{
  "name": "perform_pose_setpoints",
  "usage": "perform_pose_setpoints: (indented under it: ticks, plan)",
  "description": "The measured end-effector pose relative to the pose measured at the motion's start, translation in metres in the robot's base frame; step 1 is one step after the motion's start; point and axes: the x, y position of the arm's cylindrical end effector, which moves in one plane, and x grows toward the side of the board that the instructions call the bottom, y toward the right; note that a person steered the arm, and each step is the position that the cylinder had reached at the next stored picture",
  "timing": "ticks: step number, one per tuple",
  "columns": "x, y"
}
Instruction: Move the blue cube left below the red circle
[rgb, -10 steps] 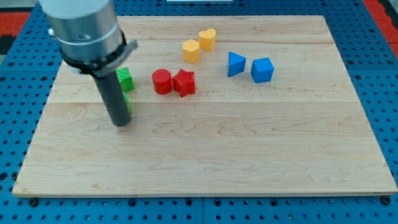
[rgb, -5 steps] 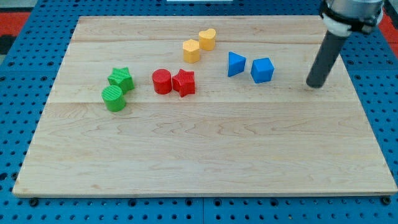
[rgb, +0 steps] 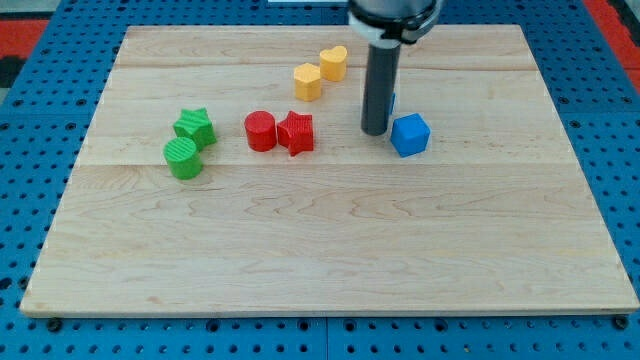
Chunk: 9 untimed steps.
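Although the blue cube (rgb: 410, 135) looks small, light and rigid, likely to slide easily on the smooth wooden table (rgb: 330, 250), it may rotate if struck off-centre. It sits right of the red star (rgb: 296, 132) and red circle (rgb: 260, 131), with my tip (rgb: 374, 131) just beside its left face. There are no fingers to open or close, so contact should be made squarely on its left face, pushing right and downward.

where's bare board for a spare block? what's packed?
Free: the whole strip along the view's bottom, below the green cylinder, red cylinder and blue cube; also right of the cube. Packed: the upper middle, where my tip sits just left of the cube.
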Motion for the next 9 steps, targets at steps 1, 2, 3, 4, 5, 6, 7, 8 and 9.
perform_pose_setpoints:
  ticks: [1,2,3,4,5,6,7,8,9]
  plan:
    - [-0.011,0.036]
    - [-0.032,0.067]
    - [0.003,0.116]
    - [0.035,0.129]
    - [0.035,0.195]
    - [0.059,0.206]
    - [0.066,0.142]
    - [0.069,0.106]
    - [0.088,0.159]
